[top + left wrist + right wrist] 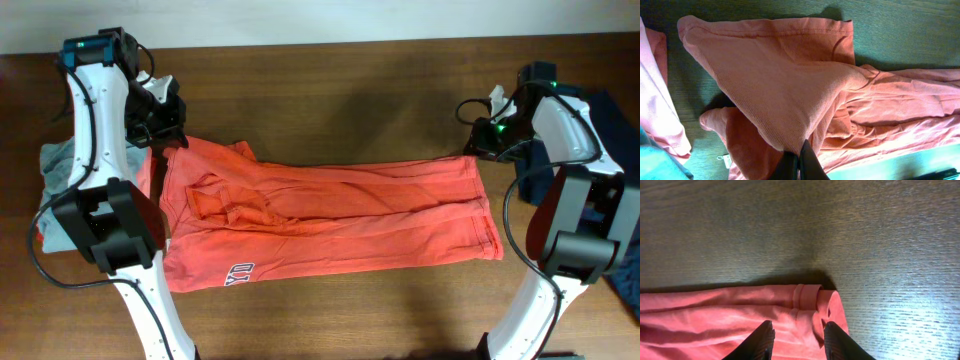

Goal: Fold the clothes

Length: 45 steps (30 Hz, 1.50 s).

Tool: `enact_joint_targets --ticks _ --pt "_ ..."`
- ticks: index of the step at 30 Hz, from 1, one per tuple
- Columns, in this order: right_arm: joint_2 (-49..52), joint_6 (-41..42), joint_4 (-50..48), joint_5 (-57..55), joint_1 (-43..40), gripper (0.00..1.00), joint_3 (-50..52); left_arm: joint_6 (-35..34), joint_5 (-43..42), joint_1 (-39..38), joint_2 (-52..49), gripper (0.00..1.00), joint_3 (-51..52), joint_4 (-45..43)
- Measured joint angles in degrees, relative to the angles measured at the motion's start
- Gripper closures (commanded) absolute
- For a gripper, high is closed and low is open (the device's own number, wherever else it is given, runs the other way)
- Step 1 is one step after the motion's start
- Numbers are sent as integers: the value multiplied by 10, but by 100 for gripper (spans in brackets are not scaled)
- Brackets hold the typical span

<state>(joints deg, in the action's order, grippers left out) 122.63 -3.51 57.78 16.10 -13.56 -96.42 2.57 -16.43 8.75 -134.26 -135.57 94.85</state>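
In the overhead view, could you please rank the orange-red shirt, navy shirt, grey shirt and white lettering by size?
orange-red shirt
navy shirt and grey shirt: partly hidden by arms, unranked
white lettering, smallest

Orange-red T-shirt point(330, 215) — long rumpled band, left corner lifted, lettering point(240, 270) front-left.

lettering point(240, 270): partly hidden | navy shirt point(622, 135): cut off by edge

A dark wooden table point(350, 90) (grain plainly visible) meets a pale wall point(300, 20).
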Motion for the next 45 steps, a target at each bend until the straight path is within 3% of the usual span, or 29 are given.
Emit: enact_joint_targets --ticks 14,23,26,27,45 --pt "12 0 -8 -1 0 63 0 0 0 0 0 100 0 -2" --pt "35 -3 -5 -1 0 78 0 0 0 0 0 100 0 -2" --pt "35 -4 -6 -1 0 94 0 0 0 0 0 100 0 -2" --pt "35 -4 -6 -1 0 96 0 0 0 0 0 100 0 -2" --pt "-2 -4 89 -43 -55 96 0 -9 39 0 0 100 37 16"
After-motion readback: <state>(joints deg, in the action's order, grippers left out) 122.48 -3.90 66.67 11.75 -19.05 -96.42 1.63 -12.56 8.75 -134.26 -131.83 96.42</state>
